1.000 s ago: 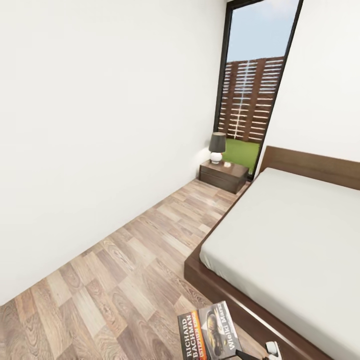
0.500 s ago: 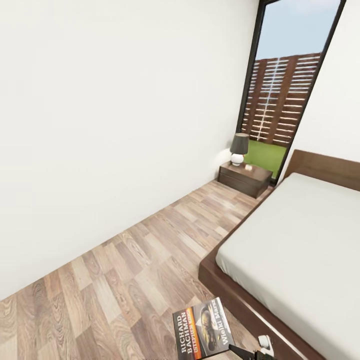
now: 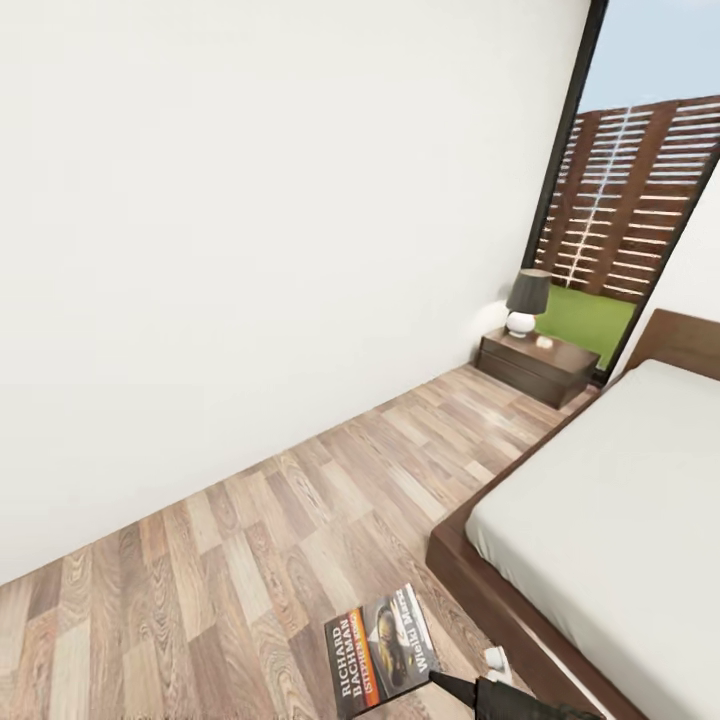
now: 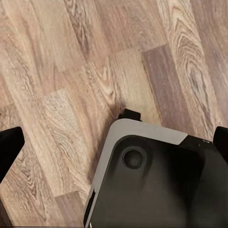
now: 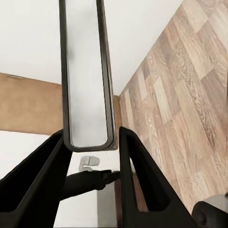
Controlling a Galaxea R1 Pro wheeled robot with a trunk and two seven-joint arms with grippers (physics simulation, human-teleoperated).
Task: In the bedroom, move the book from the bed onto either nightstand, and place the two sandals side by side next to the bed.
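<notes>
Clamping the book [image 5: 85, 71] between its two dark fingers [image 5: 137, 185], the right end effector [image 5: 90, 147] holds it edge-on above the wood-plank floor [image 3: 250, 540], beside the bed [image 3: 610, 520]. The left end effector's fingers [image 4: 9, 147] stand wide apart, released. Far off, the nightstand [image 3: 535, 365] carries a lamp [image 3: 525, 300] by the window [image 3: 640, 210].

bedroom: bed [image 3: 610, 500], nightstand [image 3: 535, 365], lamp [image 3: 526, 300]

Right tool [image 5: 90, 142] clamped on the book [image 5: 85, 71]; left tool's fingers [image 4: 9, 147] spread apart.
</notes>
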